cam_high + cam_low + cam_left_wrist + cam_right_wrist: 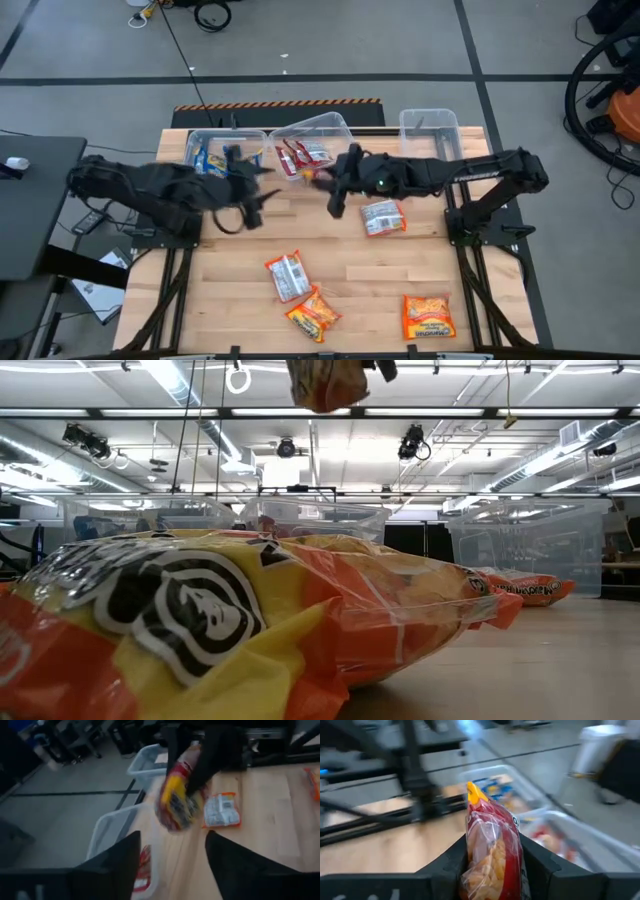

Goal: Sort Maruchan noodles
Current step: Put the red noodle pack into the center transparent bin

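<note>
My right gripper hovers in front of the middle tub and is shut on a dark red packet with a yellow end. That packet also shows high up in the low view. My left gripper is open and empty in front of the left tub, and its wrist view looks at the held packet. Blue packets lie in the left tub and red ones in the middle tub. Several more packets lie flat on the table, among them. My right gripper pinches the dark red packet between its two fingers, one on each flat face. The packet stands on edge between them, and its yellow end juts out past the fingertips. It is lifted clear of the table.
A third clear tub stands at the far right and looks empty. An orange-yellow packet lies near the near right corner, and another fills the low view's foreground. Bare wood lies between the arms and the near packets.
</note>
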{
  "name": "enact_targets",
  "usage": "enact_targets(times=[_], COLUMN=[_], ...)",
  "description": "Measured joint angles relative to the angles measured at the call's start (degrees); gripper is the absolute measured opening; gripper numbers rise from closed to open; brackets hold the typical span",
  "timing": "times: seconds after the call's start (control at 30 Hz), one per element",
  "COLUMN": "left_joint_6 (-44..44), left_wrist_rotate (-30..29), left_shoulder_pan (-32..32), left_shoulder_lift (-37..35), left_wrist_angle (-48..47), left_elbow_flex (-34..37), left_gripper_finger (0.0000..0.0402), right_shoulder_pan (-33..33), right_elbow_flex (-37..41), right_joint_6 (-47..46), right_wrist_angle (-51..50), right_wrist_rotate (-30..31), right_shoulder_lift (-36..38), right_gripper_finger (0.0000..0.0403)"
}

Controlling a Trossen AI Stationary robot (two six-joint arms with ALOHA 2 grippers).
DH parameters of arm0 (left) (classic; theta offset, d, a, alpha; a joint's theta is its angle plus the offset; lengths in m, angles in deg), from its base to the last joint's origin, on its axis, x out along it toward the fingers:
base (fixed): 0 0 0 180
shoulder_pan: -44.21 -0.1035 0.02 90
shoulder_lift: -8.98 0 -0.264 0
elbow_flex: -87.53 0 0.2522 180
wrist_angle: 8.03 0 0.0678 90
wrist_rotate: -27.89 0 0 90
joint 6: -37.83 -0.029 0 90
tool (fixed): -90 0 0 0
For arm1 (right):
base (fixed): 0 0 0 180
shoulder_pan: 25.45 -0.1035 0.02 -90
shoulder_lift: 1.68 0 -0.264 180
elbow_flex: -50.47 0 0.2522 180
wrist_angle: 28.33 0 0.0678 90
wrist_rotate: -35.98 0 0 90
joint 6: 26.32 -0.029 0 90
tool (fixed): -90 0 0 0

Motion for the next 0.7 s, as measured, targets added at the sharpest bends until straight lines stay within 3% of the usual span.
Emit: enact_targets(times=[0.17, 0.33, 0.47, 0.7], left_joint_6=[7.0, 12.3, 15.2, 16.5], left_wrist_rotate=[-0.8, -1.0, -0.4, 1.1], left_shoulder_pan=[0.2, 0.2, 0.2, 0.2], left_shoulder_lift=[-6.9, -12.0, -14.9, -17.1], left_wrist_angle=[-5.7, -8.4, -10.9, -15.5], left_elbow_flex=[0.0, 0.2, 0.3, 0.3], left_gripper_finger=[0.026, 0.0256, 0.0248, 0.0247], right_shoulder_pan=[5.7, 12.3, 16.8, 22.3], right_elbow_flex=[-0.1, 0.0, 0.0, 0.0], right_joint_6=[0.1, 5.8, 4.4, -4.5], right_wrist_angle=[1.4, 10.4, 14.7, 15.5], right_wrist_rotate=[8.9, 12.5, 19.8, 18.0], right_shoulder_lift=[-1.5, -8.3, -14.3, -22.7], right_gripper_finger=[0.0135, 0.0135, 0.0135, 0.0136])
